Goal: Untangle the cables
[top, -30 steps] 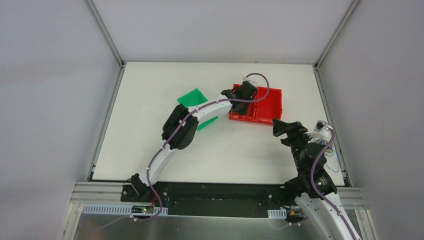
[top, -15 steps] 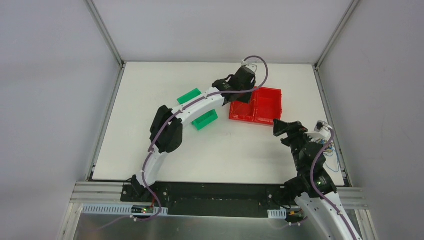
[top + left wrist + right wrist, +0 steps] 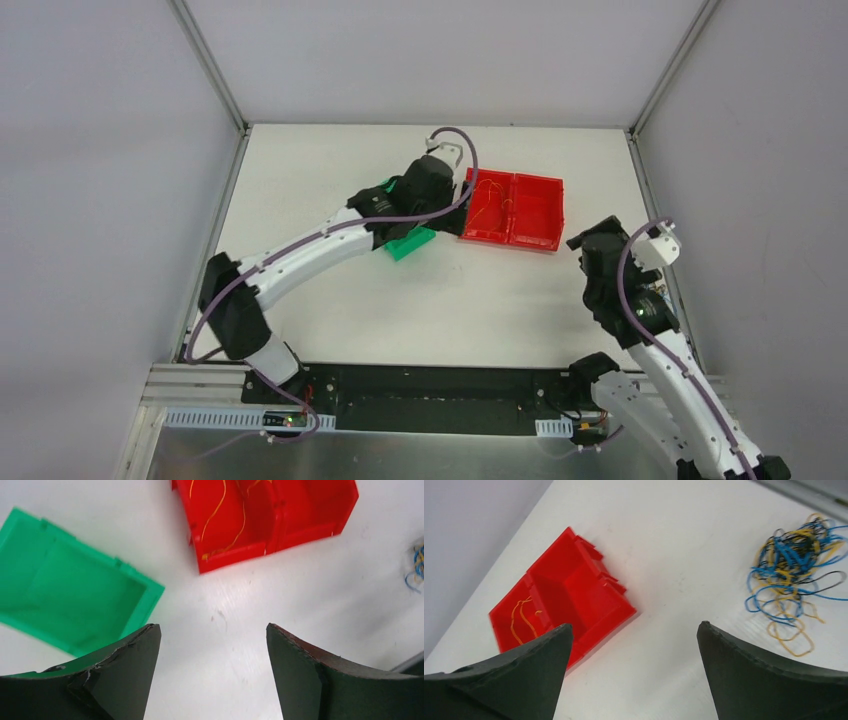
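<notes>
The cables lie in two places. A loose tangle of blue, orange-yellow and black wires rests on the white table near its right edge and also shows small at the right border of the left wrist view. A few orange strands lie in the left compartment of the red bin. My left gripper hovers open and empty just left of that bin. My right gripper is open and empty above bare table between bin and tangle.
A green bin sits partly under my left forearm, close to the red bin's left side. The red bin's right compartment looks empty. Grey walls and metal rails frame the table.
My left arm drew back leftward from over the red bin and its jaws opened; orange strands now lie in the bin. My right arm shifted, now covering the tangle from above.
</notes>
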Controlling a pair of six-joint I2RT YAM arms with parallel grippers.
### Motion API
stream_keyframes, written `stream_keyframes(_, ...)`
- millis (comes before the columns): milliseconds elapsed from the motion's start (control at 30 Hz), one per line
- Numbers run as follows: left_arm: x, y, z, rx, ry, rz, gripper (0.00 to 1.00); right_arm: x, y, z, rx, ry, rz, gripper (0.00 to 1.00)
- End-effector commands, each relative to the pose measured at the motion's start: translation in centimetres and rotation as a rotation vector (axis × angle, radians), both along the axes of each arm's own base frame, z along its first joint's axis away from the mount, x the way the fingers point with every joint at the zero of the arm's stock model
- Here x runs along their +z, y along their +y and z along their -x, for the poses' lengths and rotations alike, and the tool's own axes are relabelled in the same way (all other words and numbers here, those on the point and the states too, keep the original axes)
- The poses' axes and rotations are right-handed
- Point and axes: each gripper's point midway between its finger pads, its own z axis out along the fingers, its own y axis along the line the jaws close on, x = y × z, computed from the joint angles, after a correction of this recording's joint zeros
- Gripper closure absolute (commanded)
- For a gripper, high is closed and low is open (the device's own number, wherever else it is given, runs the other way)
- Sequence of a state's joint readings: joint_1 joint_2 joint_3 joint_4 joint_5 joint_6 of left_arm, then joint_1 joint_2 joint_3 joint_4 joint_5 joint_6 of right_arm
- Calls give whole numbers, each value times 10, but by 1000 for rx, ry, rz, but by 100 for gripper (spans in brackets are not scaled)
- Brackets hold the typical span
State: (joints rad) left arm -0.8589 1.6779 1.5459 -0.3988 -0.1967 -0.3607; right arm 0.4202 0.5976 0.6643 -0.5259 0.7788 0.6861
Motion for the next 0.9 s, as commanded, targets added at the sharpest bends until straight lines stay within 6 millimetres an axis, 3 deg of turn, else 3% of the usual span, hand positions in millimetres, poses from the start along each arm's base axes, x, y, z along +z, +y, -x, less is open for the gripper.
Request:
stream_keyframes(0, 22, 34, 38, 37, -67, 95, 20, 33, -52, 30, -268, 112, 166, 1)
stream_keyframes(100, 13, 62, 52, 61, -96, 96, 19, 36, -76, 54, -430, 157, 209, 1)
stream_keyframes(167, 10, 77, 59, 73, -120, 95, 19, 24, -74, 53, -418, 187, 188, 1)
stream_keyframes(433, -6, 78, 72, 16, -149, 159, 19, -25, -90, 47, -470, 355, 128, 1)
stream_keyframes(600, -4, 86, 74, 34, -167, 164, 19, -63, -101, 28, -491, 455, -27, 1)
stream_keyframes(767, 6, 98, 73, 75, -209, 174, 18, -99, -119, 12, -529, 563, -41, 1)
stream_keyframes(867, 7, 100, 74, 78, -217, 186, 17, -110, -124, 2, -521, 612, -49, 1)
